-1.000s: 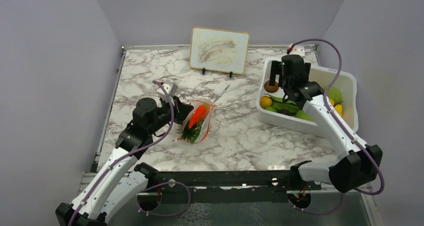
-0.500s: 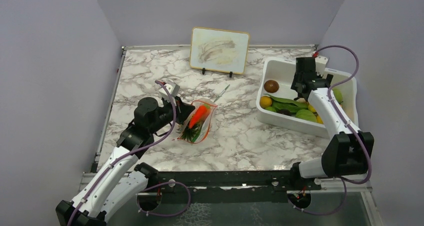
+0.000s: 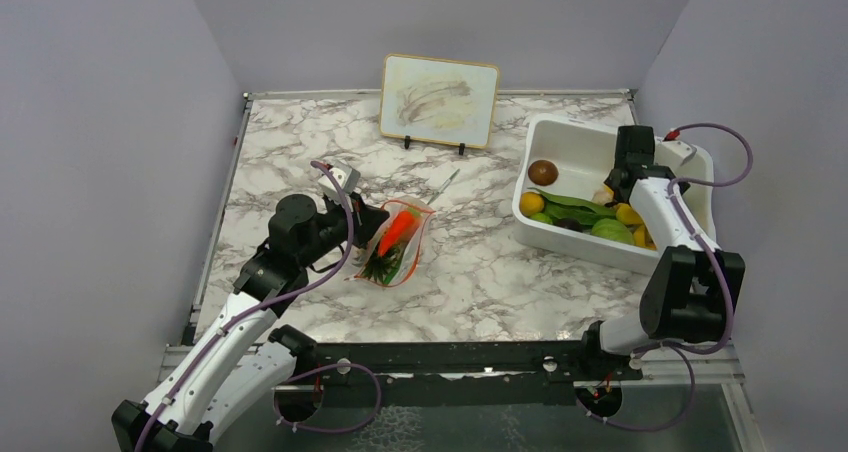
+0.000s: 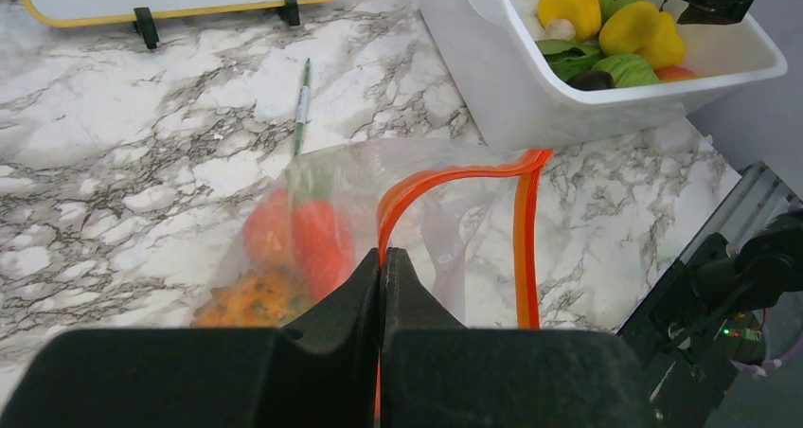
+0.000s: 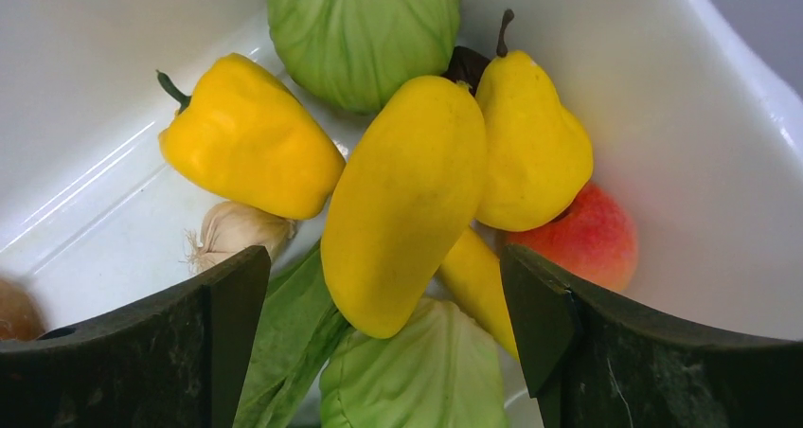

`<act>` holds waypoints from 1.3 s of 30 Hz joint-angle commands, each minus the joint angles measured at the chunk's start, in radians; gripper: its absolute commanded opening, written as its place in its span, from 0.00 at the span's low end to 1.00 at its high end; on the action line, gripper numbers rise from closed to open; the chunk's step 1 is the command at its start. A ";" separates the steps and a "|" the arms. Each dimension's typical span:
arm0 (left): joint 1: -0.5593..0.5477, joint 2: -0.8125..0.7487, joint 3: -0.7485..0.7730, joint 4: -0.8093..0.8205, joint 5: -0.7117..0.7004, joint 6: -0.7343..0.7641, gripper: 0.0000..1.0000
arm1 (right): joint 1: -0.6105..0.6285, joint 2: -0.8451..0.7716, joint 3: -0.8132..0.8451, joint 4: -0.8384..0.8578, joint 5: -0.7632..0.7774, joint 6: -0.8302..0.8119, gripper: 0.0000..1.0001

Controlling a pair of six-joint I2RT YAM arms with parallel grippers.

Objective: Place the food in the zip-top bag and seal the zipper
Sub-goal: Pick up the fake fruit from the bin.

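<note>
Pinching the zipper [image 4: 455, 174] of the zip-top bag [image 4: 445, 229], at centre-left of the table [image 3: 480, 272], with the clenched left gripper [image 4: 382, 260], a carrot [image 4: 308, 243] lying inside. Hovering the right gripper [image 5: 383, 267], spread wide and grasping nothing, over the food [image 5: 535, 144] in the white bin [image 3: 560, 137] at far right. Probably risking a slip on the smooth yellow fruit [image 5: 402, 201] wedged among its neighbours, and a sagging bag mouth, pinched at one side only.
</note>
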 commanded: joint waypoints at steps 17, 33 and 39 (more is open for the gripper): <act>-0.005 -0.022 -0.008 0.019 -0.040 0.026 0.00 | -0.064 0.045 -0.075 0.128 0.035 0.177 0.77; -0.006 -0.026 -0.010 0.023 -0.038 0.024 0.00 | -0.073 0.092 -0.108 0.210 0.040 0.158 0.59; -0.005 -0.025 -0.011 0.023 -0.039 0.024 0.00 | -0.073 0.062 -0.123 0.215 0.001 0.132 0.44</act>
